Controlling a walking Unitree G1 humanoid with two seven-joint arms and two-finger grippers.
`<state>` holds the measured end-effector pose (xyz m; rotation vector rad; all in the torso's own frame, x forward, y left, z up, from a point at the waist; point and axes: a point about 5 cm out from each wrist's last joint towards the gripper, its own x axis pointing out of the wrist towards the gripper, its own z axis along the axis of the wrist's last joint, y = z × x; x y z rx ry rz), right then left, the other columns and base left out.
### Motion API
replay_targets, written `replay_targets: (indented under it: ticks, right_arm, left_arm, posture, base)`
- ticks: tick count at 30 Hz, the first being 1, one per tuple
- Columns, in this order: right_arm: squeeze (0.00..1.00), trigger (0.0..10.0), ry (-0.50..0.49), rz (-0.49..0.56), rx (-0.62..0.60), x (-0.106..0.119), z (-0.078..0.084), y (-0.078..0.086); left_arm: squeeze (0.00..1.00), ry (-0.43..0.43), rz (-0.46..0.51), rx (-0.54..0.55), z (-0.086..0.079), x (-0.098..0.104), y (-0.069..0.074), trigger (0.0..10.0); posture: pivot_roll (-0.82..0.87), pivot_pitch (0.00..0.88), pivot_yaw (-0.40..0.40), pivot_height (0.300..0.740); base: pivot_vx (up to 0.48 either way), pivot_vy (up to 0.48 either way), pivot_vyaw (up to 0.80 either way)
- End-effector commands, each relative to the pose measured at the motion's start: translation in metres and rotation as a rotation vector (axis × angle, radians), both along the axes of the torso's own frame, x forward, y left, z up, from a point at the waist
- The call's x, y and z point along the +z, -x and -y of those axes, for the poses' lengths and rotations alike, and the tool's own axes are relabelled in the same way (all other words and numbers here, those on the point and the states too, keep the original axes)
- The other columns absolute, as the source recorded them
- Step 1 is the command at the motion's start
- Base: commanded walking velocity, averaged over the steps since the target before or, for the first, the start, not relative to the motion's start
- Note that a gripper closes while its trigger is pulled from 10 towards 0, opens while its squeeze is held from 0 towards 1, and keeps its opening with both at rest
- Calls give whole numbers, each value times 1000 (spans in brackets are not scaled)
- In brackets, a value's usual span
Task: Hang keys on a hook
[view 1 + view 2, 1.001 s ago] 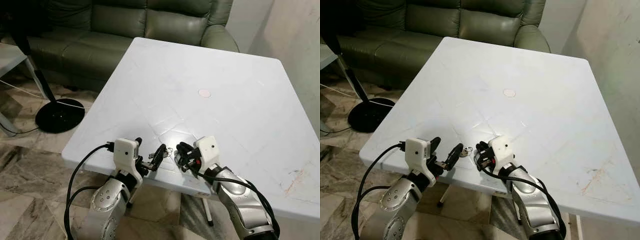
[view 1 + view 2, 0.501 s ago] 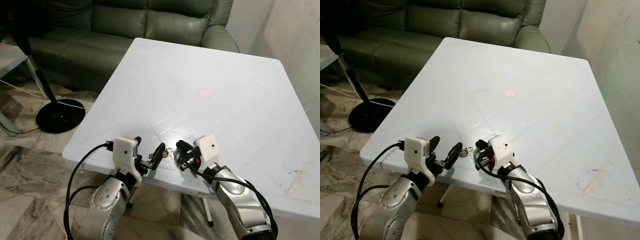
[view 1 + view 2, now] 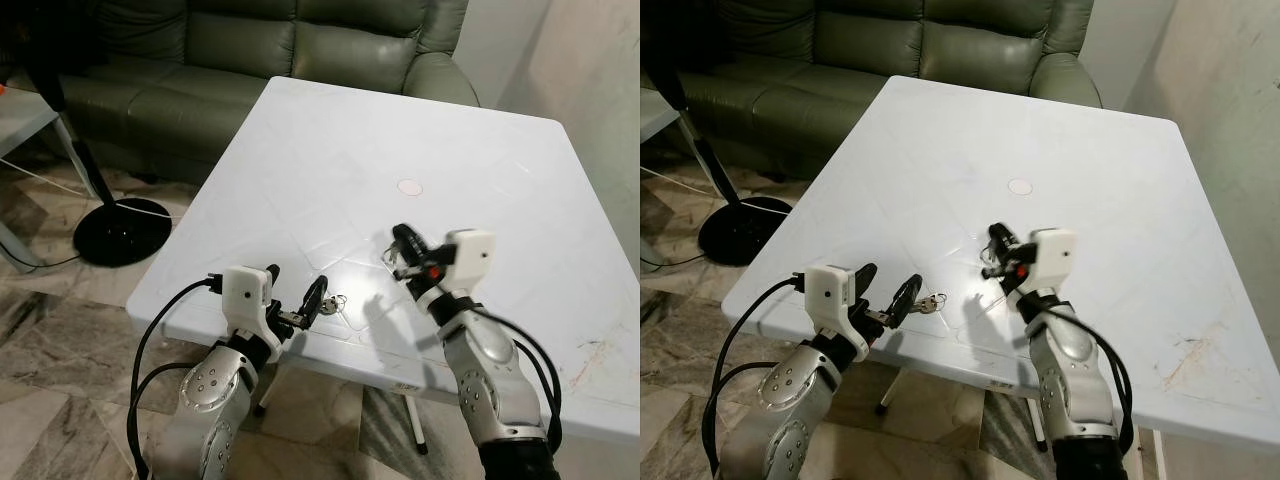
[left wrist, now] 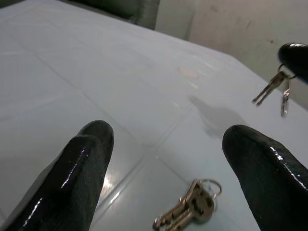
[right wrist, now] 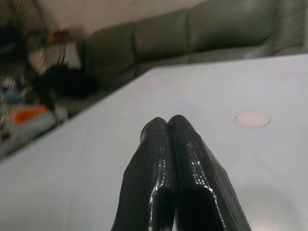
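Observation:
My right gripper (image 3: 403,243) is raised above the white table (image 3: 480,160), shut on a small set of keys (image 4: 274,89) that dangles from its fingertips (image 5: 168,126). A second bunch of keys (image 3: 335,300) on a ring lies flat on the table near the front edge. My left gripper (image 3: 295,287) hovers low at that edge, open, with the lying bunch (image 4: 190,211) just ahead of its two spread fingers (image 4: 91,144). The two grippers are well apart.
A small pale round disc (image 3: 409,186) sits at the table's middle. A green leather sofa (image 3: 250,50) stands behind the table, and a fan's black round base (image 3: 120,230) rests on the marble floor to the left. A wall (image 3: 600,70) runs along the right.
My right gripper has risen from the table's front edge, up and to the right, carrying one set of keys. The other bunch stays on the table. The left gripper barely moved.

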<state>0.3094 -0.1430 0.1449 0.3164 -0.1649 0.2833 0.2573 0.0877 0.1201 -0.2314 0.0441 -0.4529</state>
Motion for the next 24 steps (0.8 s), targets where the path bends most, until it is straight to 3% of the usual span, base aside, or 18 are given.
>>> replay_targets:
  ticks: [1, 2, 3, 7, 13, 24]
  right_arm:
    - [0, 0, -35, 18, -37, 9, 8, -2]
    - [0, 4039, 42, 26, -37, 8, 10, -2]
    - [0, 10000, 79, 26, -39, 7, 11, -3]
    - [0, 10000, 148, 45, -41, 8, 12, -2]
    - [0, 10000, 186, 91, -75, 13, 13, 7]
    - [0, 10000, 215, 77, -215, 0, 27, 27]
  left_arm:
    - [0, 9, -3, 8, 1, 1, -4, 10000]
    - [0, 12, 7, 5, 2, 3, -7, 10000]
    - [0, 12, 14, 1, 2, 4, -9, 10000]
    - [0, 18, 35, 6, 1, 9, -18, 10000]
    - [0, 48, 87, 97, -13, 29, -46, 10000]
    - [0, 33, 90, 165, -28, 20, -45, 10000]
  posture:
    - [32, 59, -67, 740]
    - [29, 56, -67, 740]
    - [29, 53, -68, 740]
    - [29, 53, -68, 740]
    - [11, 23, -55, 740]
    - [-6, 0, -33, 740]
  base:
    - [0, 0, 0]
    - [0, 0, 0]
    - [0, 0, 0]
    - [0, 0, 0]
    - [0, 0, 0]
    - [0, 0, 0]
